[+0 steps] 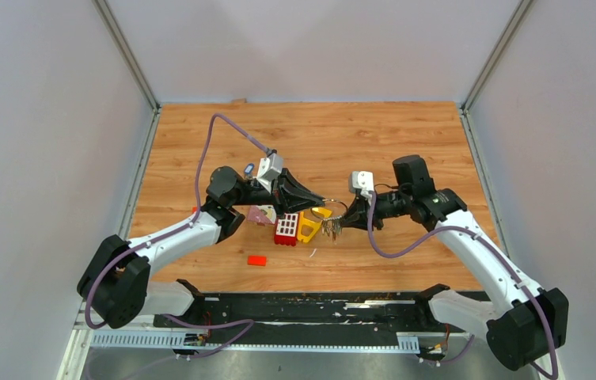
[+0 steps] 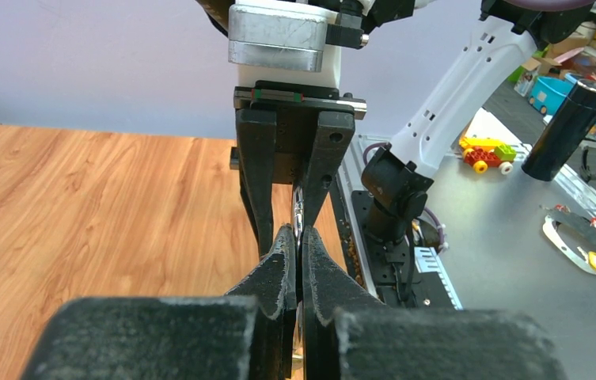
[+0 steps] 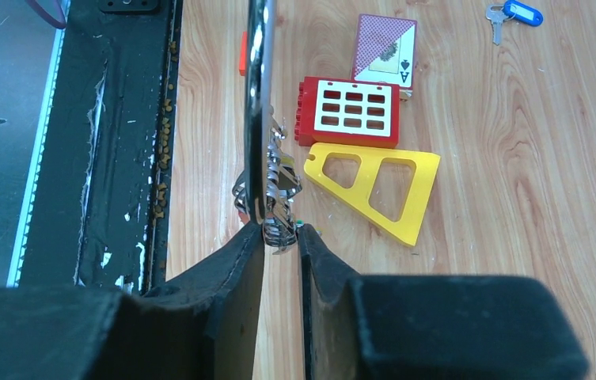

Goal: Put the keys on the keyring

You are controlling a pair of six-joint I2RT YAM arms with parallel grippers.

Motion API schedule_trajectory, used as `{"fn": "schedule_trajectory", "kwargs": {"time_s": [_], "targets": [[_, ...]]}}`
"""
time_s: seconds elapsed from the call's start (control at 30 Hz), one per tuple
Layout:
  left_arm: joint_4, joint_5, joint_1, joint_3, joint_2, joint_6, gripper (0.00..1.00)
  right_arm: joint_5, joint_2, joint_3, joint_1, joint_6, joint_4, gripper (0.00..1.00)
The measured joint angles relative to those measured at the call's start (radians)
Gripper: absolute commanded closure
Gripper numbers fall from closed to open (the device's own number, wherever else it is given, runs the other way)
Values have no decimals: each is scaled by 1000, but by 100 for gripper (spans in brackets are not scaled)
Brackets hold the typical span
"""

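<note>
Left gripper [image 2: 299, 237]: shut tight on keyring [image 2: 298, 207], seen edge-on, its lower arc hidden behind the fingers. Right gripper [image 3: 281, 237]: jaws narrowly parted about the ring, not clamped. Keys [image 3: 276, 194]: bunched against the ring at the right fingertips, above the table [image 3: 516, 237], heads hard to make out. Blue key [image 3: 516, 13]: loose on table, well apart, near the picture's edge.

Wooden table seen past the right gripper [image 3: 281, 237], fingers narrowly apart, tips at the keys [image 3: 279, 198] bunched against the edge-on keyring [image 3: 258, 111]; grip unclear. Just far-left lies a yellow triangular frame [image 3: 373, 186]; further left a red grid block [image 3: 347, 111], then a playing card [image 3: 384, 51]. A black base strip [image 3: 112, 158] runs along the near side.
</note>
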Motion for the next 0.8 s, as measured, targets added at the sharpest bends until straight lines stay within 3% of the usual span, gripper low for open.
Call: {"fn": "schedule_trajectory", "kwargs": {"time_s": [0.33, 0.8], "targets": [[-26, -1, 1, 0, 0, 35, 100, 31, -61, 4, -1, -20, -29, 86], [-62, -1, 2, 0, 0, 84, 100, 111, -87, 21, -1, -37, -40, 87]]}}
